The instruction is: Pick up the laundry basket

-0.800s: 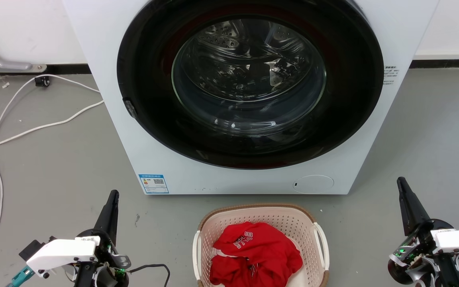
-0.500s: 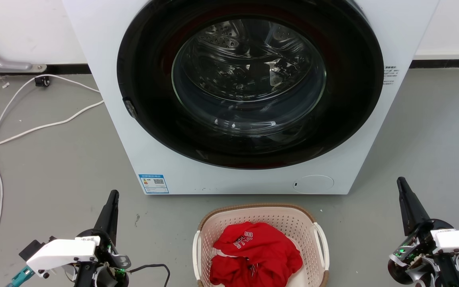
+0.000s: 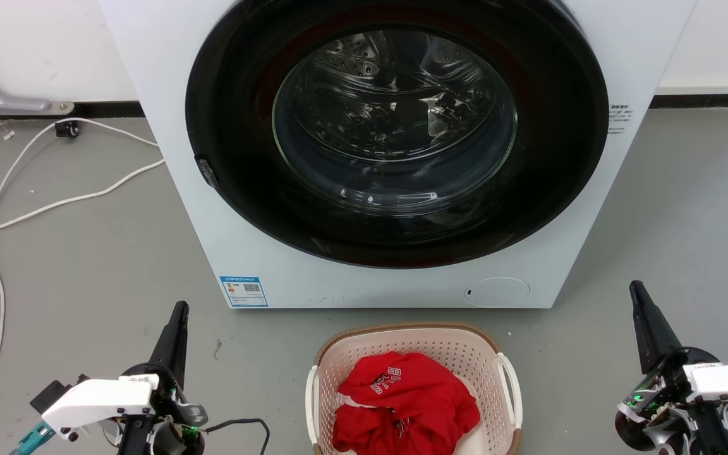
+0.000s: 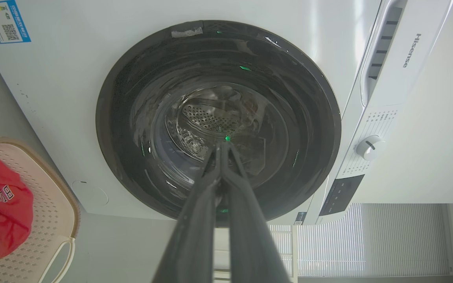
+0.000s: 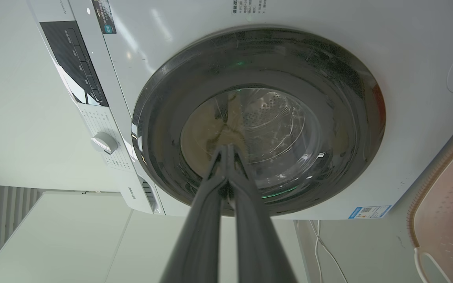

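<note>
A garment (image 3: pixel 402 404) lies in the laundry basket (image 3: pixel 441 346), before the washer (image 3: pixel 162 126).

perforated plastic laundry basket (image 3: pixel 465 354) (matt), glossy washer door (image 3: pixel 395 126)

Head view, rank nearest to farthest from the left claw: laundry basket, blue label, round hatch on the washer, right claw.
From the left claw:
1. Blue label, just ahead and to its right, low on the washer.
2. Laundry basket, on the floor to its right.
3. Round hatch, at the washer's lower right corner.
4. Right claw, at the far right.
</note>
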Robot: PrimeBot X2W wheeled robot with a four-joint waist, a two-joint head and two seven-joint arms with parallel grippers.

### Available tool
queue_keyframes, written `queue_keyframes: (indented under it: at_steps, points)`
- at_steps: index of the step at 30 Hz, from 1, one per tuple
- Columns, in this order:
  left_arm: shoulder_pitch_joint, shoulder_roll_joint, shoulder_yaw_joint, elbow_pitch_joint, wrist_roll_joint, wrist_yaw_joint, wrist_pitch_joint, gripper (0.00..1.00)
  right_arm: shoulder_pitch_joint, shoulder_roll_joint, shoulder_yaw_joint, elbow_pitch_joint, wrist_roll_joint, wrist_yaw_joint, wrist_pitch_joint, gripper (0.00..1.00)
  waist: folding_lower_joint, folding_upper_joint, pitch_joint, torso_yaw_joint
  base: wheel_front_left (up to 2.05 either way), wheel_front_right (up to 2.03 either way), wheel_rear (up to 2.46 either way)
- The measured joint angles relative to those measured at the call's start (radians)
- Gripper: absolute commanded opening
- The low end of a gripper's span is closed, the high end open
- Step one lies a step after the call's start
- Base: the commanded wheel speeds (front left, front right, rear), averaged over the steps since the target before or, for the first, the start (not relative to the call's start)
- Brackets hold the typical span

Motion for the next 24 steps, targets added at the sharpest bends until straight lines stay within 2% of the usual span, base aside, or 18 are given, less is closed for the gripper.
queue_keyframes:
  at_steps: [6,7,11,19,24]
  points:
    - [0.000,0.000,0.000,0.000,0.000,0.000,0.000,0.00,0.000,0.000,0.000,0.000,0.000,0.000,0.000,0.00,0.0000,0.0000,0.000,0.000,0.00,0.00,0.00]
    - [0.000,0.000,0.000,0.000,0.000,0.000,0.000,1.00,0.000,0.000,0.000,0.000,0.000,0.000,0.000,1.00,0.0001,0.0000,0.000,0.000,0.00,0.00,0.00]
    - [0.028,-0.005,-0.007,0.028,0.000,0.001,-0.003,1.00,0.029,0.002,0.003,0.026,0.000,0.000,-0.002,1.00,0.0001,0.0000,0.000,0.000,0.00,0.00,0.00]
    - [0.033,-0.005,-0.057,0.015,0.017,0.001,-0.043,1.00,0.040,0.003,0.028,0.001,-0.012,0.000,-0.039,1.00,0.0000,0.0000,0.001,0.000,0.00,0.00,0.00]
    - [0.033,-0.005,-0.075,-0.005,0.085,0.001,-0.072,1.00,0.050,-0.001,0.047,-0.011,-0.058,0.000,-0.070,1.00,0.0001,0.0000,0.002,0.001,0.00,0.00,0.00]
